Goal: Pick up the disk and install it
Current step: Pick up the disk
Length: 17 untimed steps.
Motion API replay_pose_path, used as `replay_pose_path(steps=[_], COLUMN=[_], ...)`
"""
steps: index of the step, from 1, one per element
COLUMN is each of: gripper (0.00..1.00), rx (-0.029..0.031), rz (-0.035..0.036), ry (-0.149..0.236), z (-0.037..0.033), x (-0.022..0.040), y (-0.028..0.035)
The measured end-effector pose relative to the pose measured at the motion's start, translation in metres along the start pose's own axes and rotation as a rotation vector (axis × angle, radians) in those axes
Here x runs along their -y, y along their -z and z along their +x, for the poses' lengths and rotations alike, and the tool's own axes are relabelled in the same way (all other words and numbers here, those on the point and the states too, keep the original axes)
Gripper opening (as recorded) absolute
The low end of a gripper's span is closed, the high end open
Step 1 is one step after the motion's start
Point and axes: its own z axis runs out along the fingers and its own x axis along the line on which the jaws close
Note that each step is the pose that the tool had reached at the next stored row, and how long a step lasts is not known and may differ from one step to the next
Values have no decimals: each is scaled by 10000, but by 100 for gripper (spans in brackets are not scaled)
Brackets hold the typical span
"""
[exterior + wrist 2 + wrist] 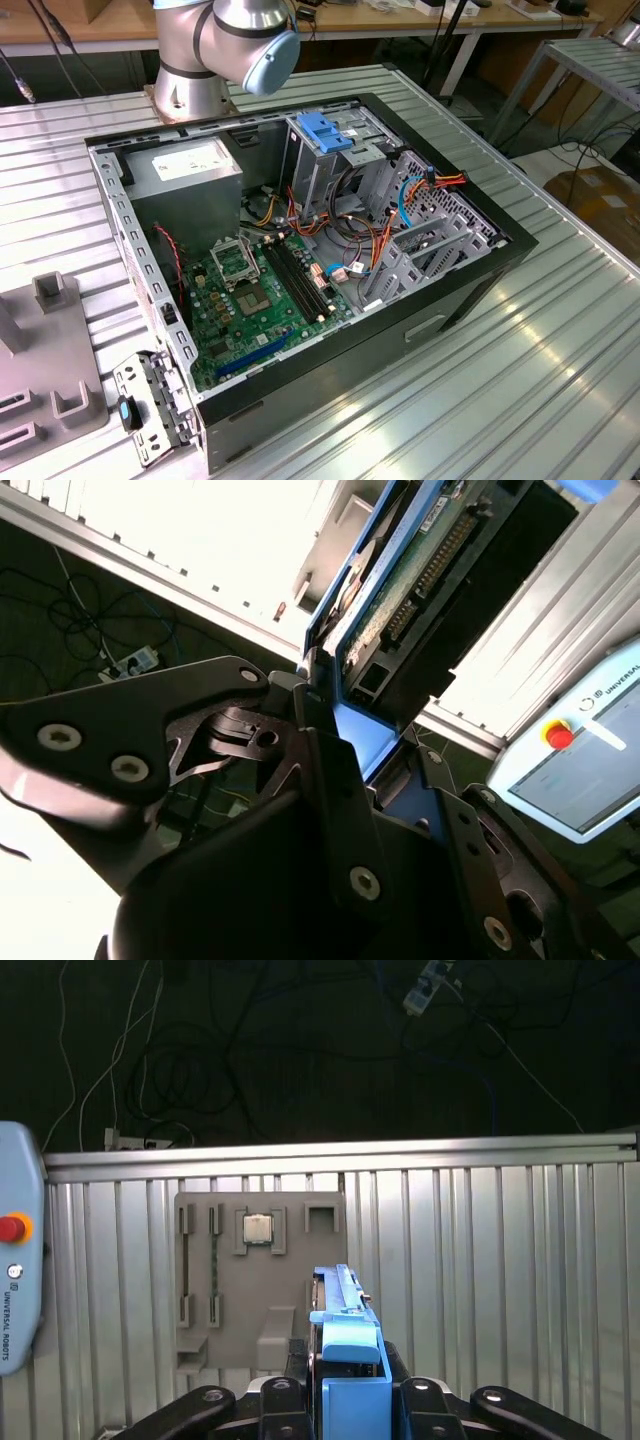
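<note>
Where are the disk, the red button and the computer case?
the disk (341, 1296), first wrist view, blue rail.
the red button (558, 736), second wrist view, its cap.
the computer case (470, 280), exterior view, black wall.

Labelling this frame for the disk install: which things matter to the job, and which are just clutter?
Job: disk, clamped in the pincer; open computer case.

Clutter: grey tray with a chip; control pendant; grey box and circuit board inside the case.

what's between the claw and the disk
Nothing: in both wrist views the claw is shut straight onto the disk, with no gap between them.
</note>
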Motion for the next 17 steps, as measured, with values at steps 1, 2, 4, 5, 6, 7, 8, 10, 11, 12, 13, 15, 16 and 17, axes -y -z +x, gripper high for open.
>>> replay_pose_path(steps=[1,2,4,5,6,7,8,10,11,12,13,15,16,17], gripper=[37,37,37,37,37,37,37,37,37,37,37,37,37,37], rx=[0,1,1,1,0,1,0,1,1,1,1,1,1,1], rz=[0,-1,0,0,-1,0,0,0,0,0,0,-1,-1,0], ry=[0,0,0,0,1,1,0,0,0,0,0,1,1,1], z=[0,-1,-1,-1,-1,-2,-2,-2,-3,-3,-3,-5,-5,-5], x=[6,11,22,28,33,38,44,59,65,72,79,110,120,127], y=[0,0,0,-1,0,-1,0,-1,-1,-1,-1,-1,-1,-2])
